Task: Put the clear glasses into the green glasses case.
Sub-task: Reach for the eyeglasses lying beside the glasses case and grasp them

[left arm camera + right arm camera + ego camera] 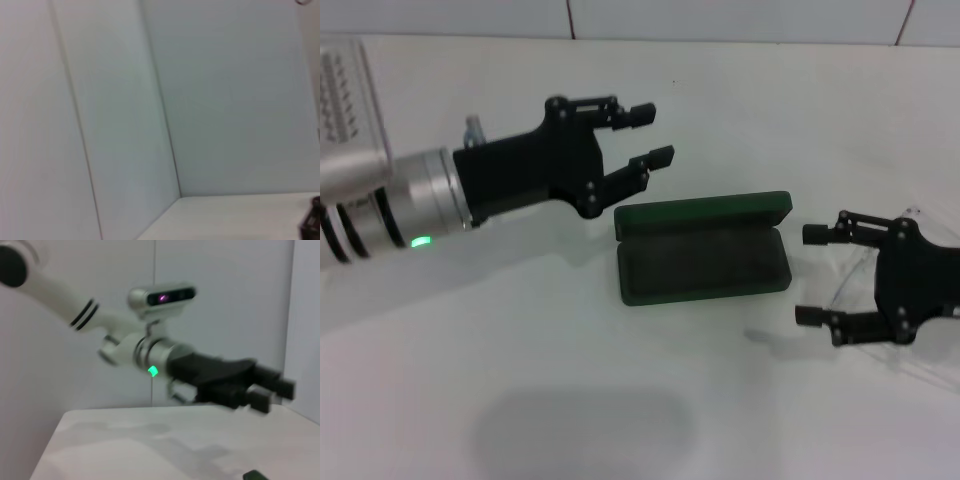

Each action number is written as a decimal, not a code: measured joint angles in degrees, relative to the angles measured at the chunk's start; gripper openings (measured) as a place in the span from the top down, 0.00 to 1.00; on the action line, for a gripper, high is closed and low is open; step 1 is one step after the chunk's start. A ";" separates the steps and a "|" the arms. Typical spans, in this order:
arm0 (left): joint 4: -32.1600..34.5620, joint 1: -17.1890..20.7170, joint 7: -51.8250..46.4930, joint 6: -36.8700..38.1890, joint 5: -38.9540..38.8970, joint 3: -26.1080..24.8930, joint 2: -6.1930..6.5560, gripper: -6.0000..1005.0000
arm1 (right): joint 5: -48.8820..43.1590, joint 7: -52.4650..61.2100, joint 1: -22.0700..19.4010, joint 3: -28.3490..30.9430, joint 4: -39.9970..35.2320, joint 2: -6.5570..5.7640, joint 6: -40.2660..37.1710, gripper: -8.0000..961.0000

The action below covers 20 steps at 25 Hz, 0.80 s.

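Observation:
The green glasses case (702, 258) lies open in the middle of the white table, its dark lining up and its lid (705, 211) folded back on the far side. My left gripper (653, 135) hovers open and empty just above and behind the case's far-left corner; the right wrist view also shows this gripper (274, 394). The clear glasses (848, 268) lie faintly visible on the table right of the case, mostly hidden under my right gripper (810, 275). That gripper is open, its fingers pointing at the case, and holds nothing.
A small pale knob sticks out from my left arm. A tiled wall (740, 18) closes off the far edge of the table. A corner of the case (255, 475) shows in the right wrist view.

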 joint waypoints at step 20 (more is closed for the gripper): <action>-0.87 7.75 -8.92 0.57 0.50 -1.15 -5.45 0.45 | -20.84 49.12 7.90 -1.57 -35.69 0.68 5.70 0.10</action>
